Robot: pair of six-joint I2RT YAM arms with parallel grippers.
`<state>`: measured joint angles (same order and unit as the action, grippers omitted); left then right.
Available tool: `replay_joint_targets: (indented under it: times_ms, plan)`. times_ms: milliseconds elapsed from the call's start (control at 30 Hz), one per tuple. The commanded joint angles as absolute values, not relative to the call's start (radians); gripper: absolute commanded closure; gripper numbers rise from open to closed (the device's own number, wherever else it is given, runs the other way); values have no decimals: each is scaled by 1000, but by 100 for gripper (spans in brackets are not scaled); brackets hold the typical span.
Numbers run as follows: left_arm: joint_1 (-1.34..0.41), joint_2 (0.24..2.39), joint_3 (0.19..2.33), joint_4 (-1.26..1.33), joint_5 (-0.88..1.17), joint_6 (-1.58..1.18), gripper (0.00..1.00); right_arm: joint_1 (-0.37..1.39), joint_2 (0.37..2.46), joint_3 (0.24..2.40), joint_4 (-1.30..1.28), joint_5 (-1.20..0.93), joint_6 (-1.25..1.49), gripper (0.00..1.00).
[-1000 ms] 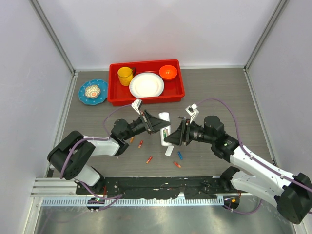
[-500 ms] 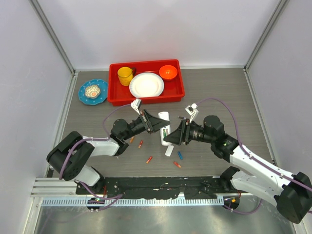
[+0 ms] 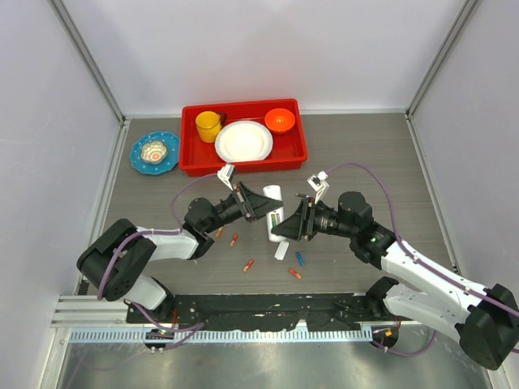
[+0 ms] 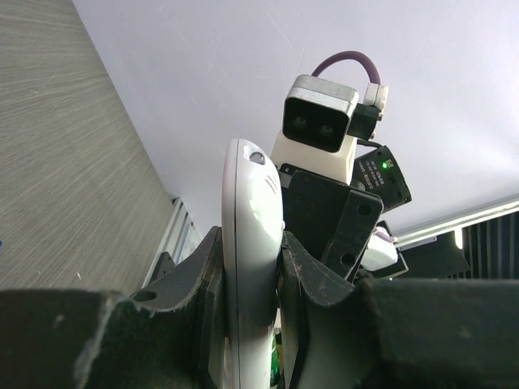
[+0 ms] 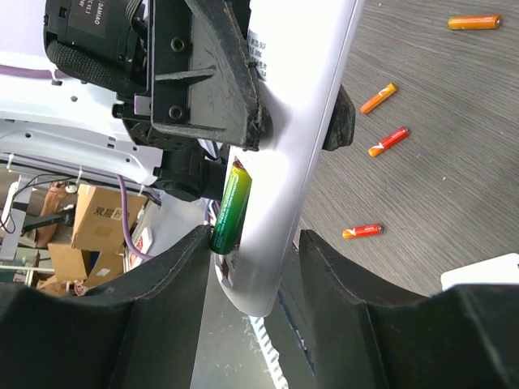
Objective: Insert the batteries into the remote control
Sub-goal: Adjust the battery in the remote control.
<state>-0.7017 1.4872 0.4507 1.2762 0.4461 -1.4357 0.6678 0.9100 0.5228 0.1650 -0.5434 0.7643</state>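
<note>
My left gripper (image 3: 261,204) is shut on the remote control (image 3: 274,197), a slim white handset held off the table; in the left wrist view both fingers (image 4: 212,243) press its sides (image 4: 251,186). A green battery (image 5: 230,209) lies against the remote's (image 5: 300,121) back. My right gripper (image 5: 255,235) straddles the remote's lower end. Its left finger touches the green battery, and a gap shows between its right finger and the remote. Loose orange-red batteries (image 3: 248,265) (image 5: 361,232) and a blue one (image 3: 299,258) lie on the table below.
A small white cover piece (image 3: 281,250) lies under the grippers. At the back stands a red tray (image 3: 195,162) with a yellow cup (image 3: 208,126), a white plate (image 3: 243,141) and an orange bowl (image 3: 280,120). A blue dish (image 3: 155,152) sits left of it.
The right gripper has edged slightly left toward the remote and its jaws have narrowed a little. The left gripper still holds the remote in the same place.
</note>
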Motion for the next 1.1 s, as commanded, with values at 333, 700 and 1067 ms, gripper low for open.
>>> replay_joint_targets:
  times_ms: [333,700,1067]
  plan:
    - [-745,1451,474,1546,477,-1448,100,653,928,500,232,-477,788,52]
    - [-755,1457,471,1546,472,-1442,100,650,936,495,256,-494,801,55]
    - [-753,1476,465,1502,454,-1391,100,649,876,515,224,-561,772,32]
